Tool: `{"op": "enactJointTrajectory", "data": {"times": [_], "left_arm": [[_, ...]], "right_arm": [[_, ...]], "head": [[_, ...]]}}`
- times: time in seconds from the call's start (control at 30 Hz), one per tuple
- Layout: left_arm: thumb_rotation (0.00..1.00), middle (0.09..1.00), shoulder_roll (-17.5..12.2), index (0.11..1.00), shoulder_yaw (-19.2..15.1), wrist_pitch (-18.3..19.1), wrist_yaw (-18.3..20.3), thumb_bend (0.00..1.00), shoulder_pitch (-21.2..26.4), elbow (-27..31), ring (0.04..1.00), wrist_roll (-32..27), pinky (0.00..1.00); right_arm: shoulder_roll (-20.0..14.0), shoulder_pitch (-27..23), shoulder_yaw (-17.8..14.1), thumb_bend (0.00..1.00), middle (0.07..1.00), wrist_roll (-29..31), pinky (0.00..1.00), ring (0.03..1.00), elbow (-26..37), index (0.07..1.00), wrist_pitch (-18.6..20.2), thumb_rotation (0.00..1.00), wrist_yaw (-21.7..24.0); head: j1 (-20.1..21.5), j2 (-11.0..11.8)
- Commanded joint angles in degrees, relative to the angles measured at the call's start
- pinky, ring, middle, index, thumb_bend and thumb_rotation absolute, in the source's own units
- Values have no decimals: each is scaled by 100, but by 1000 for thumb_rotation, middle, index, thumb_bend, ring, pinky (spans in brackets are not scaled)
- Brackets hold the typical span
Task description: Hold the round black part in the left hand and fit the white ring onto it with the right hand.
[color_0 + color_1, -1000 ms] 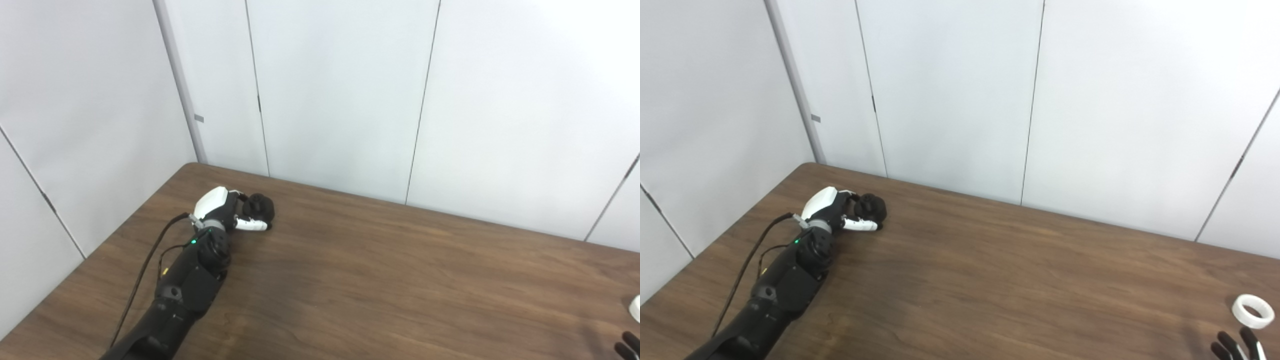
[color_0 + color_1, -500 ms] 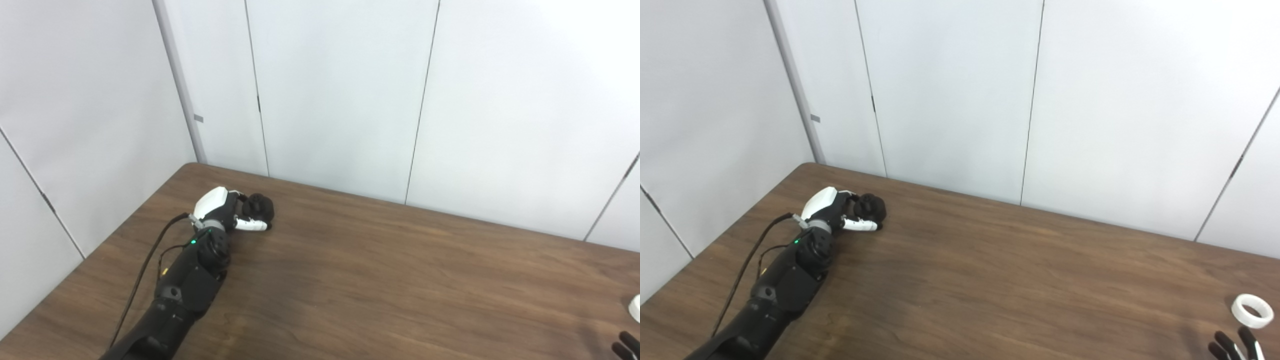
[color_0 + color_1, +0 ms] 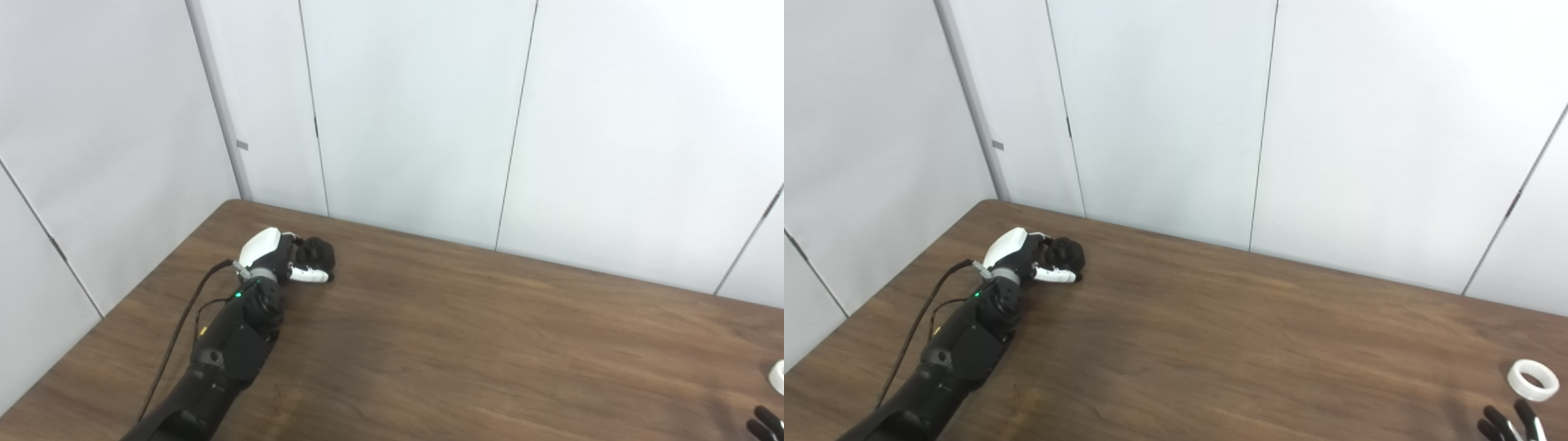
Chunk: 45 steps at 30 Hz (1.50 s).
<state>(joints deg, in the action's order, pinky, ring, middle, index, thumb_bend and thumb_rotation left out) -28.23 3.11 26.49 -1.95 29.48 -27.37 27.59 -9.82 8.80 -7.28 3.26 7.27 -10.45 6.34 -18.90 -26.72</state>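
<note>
Far over on the left of the brown surface [image 3: 1213, 355], the left hand [image 3: 1029, 260] is curled around the round black part [image 3: 1069, 256], so the holding step looks under way. Way off at the right edge, the white ring [image 3: 1532, 380] lies flat and alone. Just below it only the right hand's [image 3: 1510, 425] fingertips show, spread and holding nothing, so I think it must next reach the ring and pick it up.

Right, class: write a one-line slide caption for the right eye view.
Left hand closed around the round black part on the table; white ring lies far right, beside the right hand's fingertips.
</note>
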Motion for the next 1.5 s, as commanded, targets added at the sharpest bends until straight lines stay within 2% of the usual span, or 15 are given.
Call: {"op": "enactJointTrajectory", "data": {"times": [0.0, 0.37, 0.57, 0.63, 0.67, 0.7, 0.77, 1.17, 1.33, 1.47], "left_arm": [[253, 917, -157, 813, -43, -36, -93, 864, 321, 105, 961, 17, 981], [247, 920, -166, 805, 27, -42, -93, 840, 341, 32, 968, 45, 1000], [192, 897, -147, 748, -32, -101, -196, 803, 326, 35, 953, 9, 994], [141, 874, -134, 675, -54, -168, -261, 773, 318, 19, 931, -7, 970], [105, 867, -128, 587, -63, -191, -285, 649, 313, 16, 927, -20, 967], [80, 852, -115, 530, -91, -224, -315, 572, 305, 14, 919, -54, 964], [63, 836, -103, 498, -121, -267, -357, 532, 293, 8, 910, -114, 963], [47, 779, -157, 484, -49, -434, -517, 519, 255, -46, 860, -28, 938], [47, 786, -196, 485, 20, -443, -520, 520, 221, 18, 869, 15, 966], [46, 787, -241, 484, 113, -498, -524, 520, 154, 138, 881, 92, 994]], "right_arm": [[197, 233, 84, 441, 908, 28, 1000, 905, -228, 991, -44, 1000, -86], [198, 251, 85, 448, 910, -16, 1000, 906, -175, 993, -19, 1000, -94], [204, 260, 80, 444, 907, -15, 1000, 909, -147, 988, 2, 1000, -97], [207, 261, 81, 444, 910, 6, 1000, 906, -138, 990, 2, 1000, -87], [203, 260, 82, 446, 910, 1, 1000, 904, -138, 991, 4, 1000, -84], [200, 257, 82, 449, 911, -5, 1000, 906, -148, 991, -8, 1000, -82], [199, 254, 82, 447, 911, -4, 1000, 902, -157, 990, -21, 1000, -79], [203, 243, 70, 450, 910, 85, 1000, 902, -153, 987, 3, 1000, -64], [197, 236, 73, 434, 912, 101, 1000, 899, -175, 987, -25, 1000, -52], [206, 250, 77, 459, 913, 58, 1000, 904, -137, 987, 39, 1000, -78]], "head": [[-5, -4], [-1, -17], [-1, -17], [-1, -17], [-1, -17], [-1, -17], [-1, -17], [-15, -27], [-15, -27], [-6, -60]]}}
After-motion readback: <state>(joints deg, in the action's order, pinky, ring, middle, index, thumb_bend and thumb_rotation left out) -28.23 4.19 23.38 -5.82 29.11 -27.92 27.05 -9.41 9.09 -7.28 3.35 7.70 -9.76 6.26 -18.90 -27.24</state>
